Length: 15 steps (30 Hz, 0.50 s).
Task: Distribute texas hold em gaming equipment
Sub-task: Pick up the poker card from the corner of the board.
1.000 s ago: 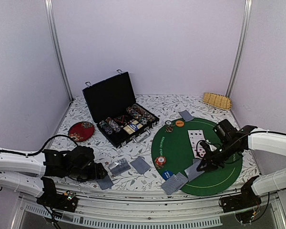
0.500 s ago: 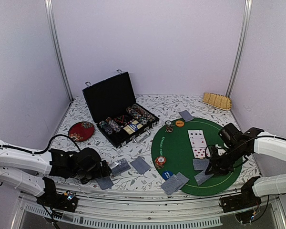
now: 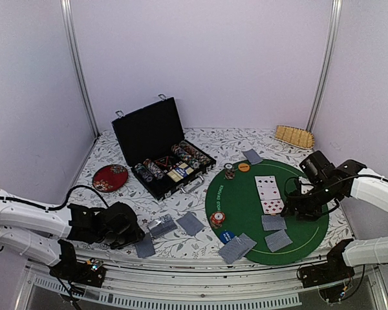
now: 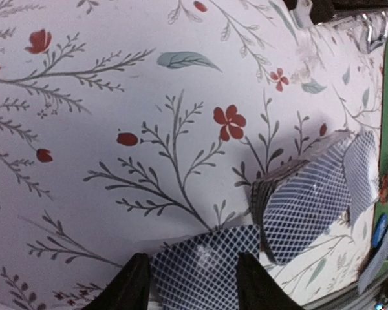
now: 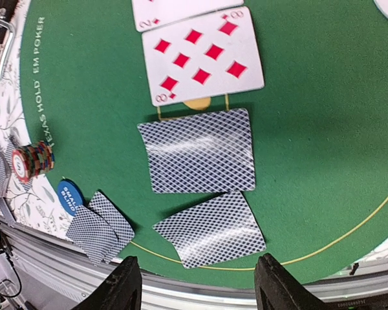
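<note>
Dealing underway: my left pincer is straddling, jaws apart, one face-down card beside the deck on the flowered cloth. My right pincer is hovering open over two backs-up cards on the green mat. Next, I reckon, I'm needing a clean pinch on the left.

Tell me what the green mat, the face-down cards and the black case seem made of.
Green mat: probably felt or fabric, matte, with printed lettering.
Face-down cards: coated paper or plastic, judging by the soft sheen.
Black case: matte dark shell, perhaps leatherette; exact material unclear.
</note>
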### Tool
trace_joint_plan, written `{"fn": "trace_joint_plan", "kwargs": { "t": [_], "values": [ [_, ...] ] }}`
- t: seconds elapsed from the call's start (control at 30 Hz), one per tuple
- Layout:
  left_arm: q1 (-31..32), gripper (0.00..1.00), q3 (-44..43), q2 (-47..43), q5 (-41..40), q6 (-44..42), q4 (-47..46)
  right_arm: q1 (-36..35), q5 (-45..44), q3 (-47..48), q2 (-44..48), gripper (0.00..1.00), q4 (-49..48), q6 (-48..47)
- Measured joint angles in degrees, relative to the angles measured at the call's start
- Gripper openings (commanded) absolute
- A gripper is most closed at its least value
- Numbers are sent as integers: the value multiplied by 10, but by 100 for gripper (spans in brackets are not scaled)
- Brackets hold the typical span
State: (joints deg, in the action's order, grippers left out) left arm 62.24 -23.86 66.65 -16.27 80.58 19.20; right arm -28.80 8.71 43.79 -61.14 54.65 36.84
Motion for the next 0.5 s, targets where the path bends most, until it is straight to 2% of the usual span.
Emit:
{"fn": "trace_joint_plan", "kwargs": {
  "t": [0.2,0.23,0.5],
  "values": [
    [0,2,36,-41,5,16,9,0,14,2,-1,62,-30,-16],
    [0,0,38,-44,6,17,10,0,18,2,-3,62,-37,-19],
    [0,0,53,-55,10,21,-5,0,40,2,-24,61,-74,-37]
  ]
}}
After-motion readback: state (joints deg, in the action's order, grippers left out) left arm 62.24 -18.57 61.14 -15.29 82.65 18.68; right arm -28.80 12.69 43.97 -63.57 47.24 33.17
